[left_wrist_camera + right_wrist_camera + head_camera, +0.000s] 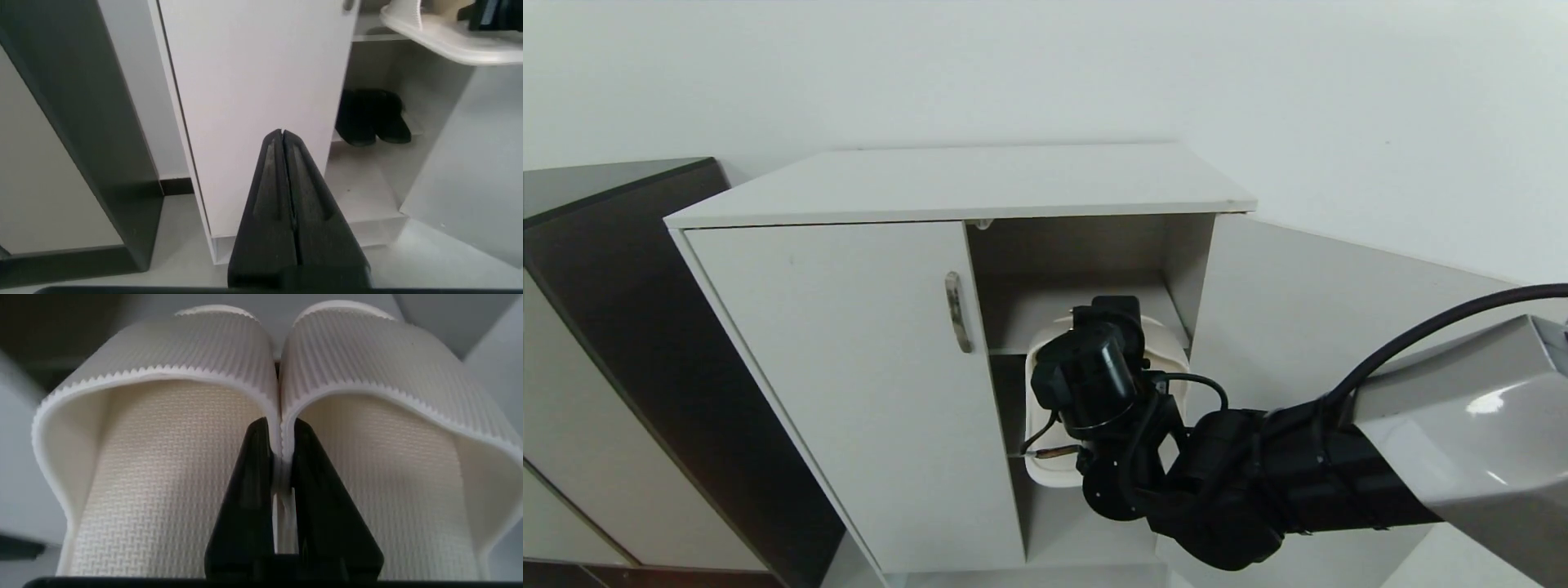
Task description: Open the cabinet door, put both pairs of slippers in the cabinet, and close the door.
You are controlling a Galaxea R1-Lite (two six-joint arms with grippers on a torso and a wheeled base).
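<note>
- Two white slippers [163, 416], pressed side by side, are clamped at their meeting inner edges by the right gripper [280, 437]. The right wrist view gives this grip close up.
- From the head view, the pair sits in the cabinet [964, 184] opening at 3 o'clock of the closed door [849, 367] and its handle [958, 312], level with the middle shelf [1021, 322]. Whether it rests on the shelf cannot be told.
- The open door [1298, 310] stands swung out at 3 o'clock of the opening.
- The left wrist view adds a pair of black slippers [374, 118], set together on the compartment floor below that shelf.
- The left gripper [283, 137] hangs before the closed door, fingers pressed together on nothing.
</note>
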